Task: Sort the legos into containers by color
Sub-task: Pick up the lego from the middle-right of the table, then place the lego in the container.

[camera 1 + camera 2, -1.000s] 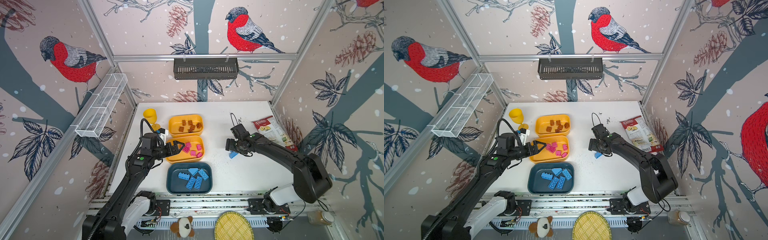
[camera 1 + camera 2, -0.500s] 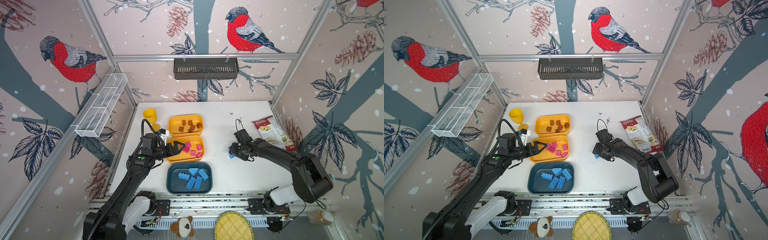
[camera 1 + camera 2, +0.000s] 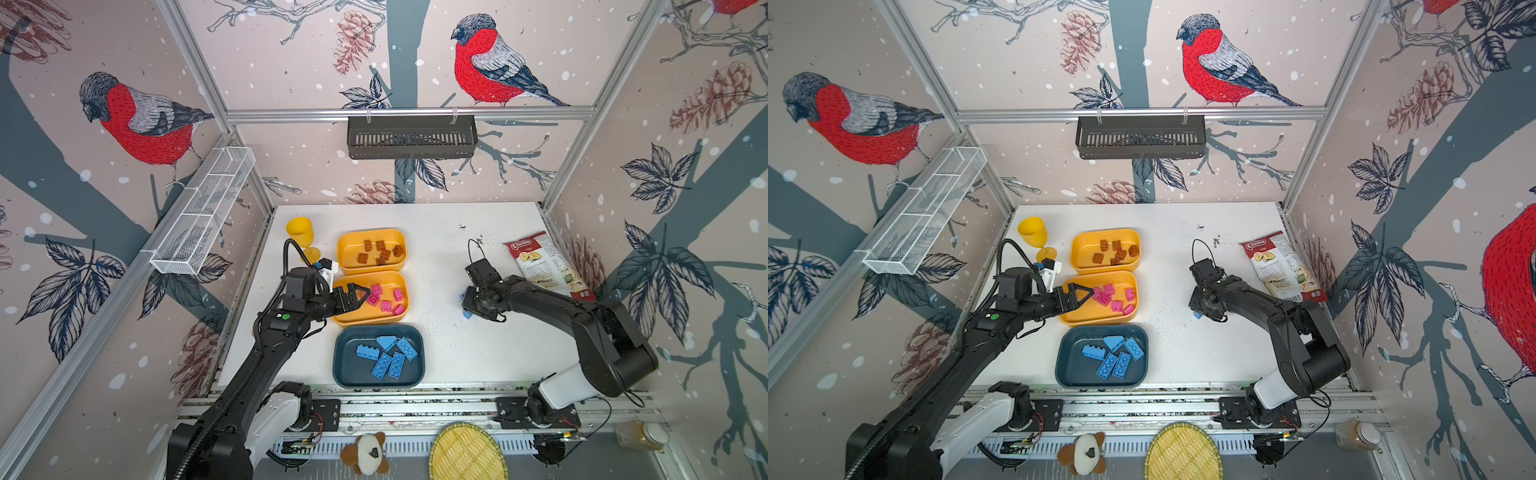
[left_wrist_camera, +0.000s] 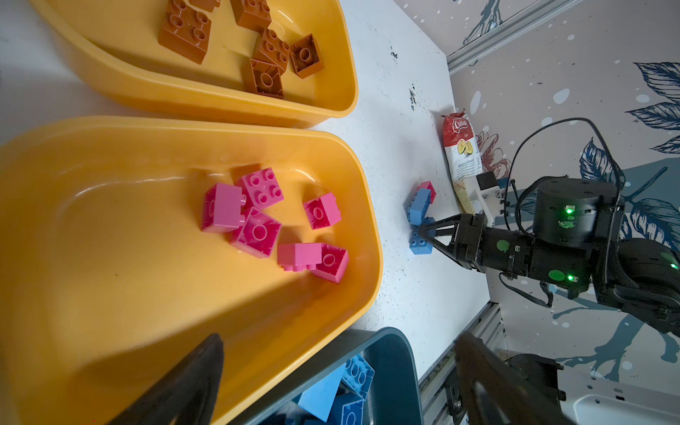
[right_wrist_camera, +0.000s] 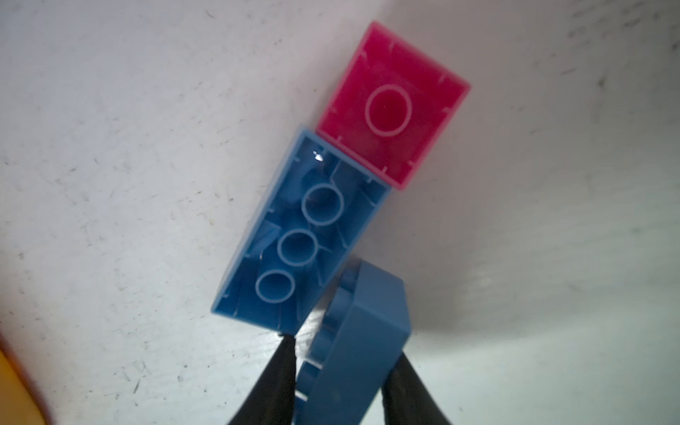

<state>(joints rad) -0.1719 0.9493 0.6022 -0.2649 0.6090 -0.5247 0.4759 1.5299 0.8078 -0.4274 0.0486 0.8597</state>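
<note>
Three containers stand in a row: a far yellow tray (image 3: 347, 262) with brown legos (image 3: 380, 251), a middle yellow tray (image 3: 374, 322) with pink legos (image 3: 386, 297), and a near teal tray (image 3: 345, 374) with blue legos (image 3: 388, 355). To their right, on the table, my right gripper (image 3: 467, 305) is closing on a blue lego (image 5: 364, 331) standing on edge, one finger on each side. Near it lie an upturned blue lego (image 5: 301, 235) and an upturned pink lego (image 5: 390, 106). My left gripper (image 3: 362, 297) hovers open and empty over the pink tray's left end.
A chips bag (image 3: 544, 266) lies at the right edge behind the right arm. A yellow goblet (image 3: 301, 232) stands at the back left. A bamboo tray (image 3: 465, 455), a plush toy (image 3: 368, 453) and a jar (image 3: 642, 434) sit beyond the front rail.
My right gripper has come down toward the table's front onto the loose legos and is closing round the blue one. The left arm has stayed put.
</note>
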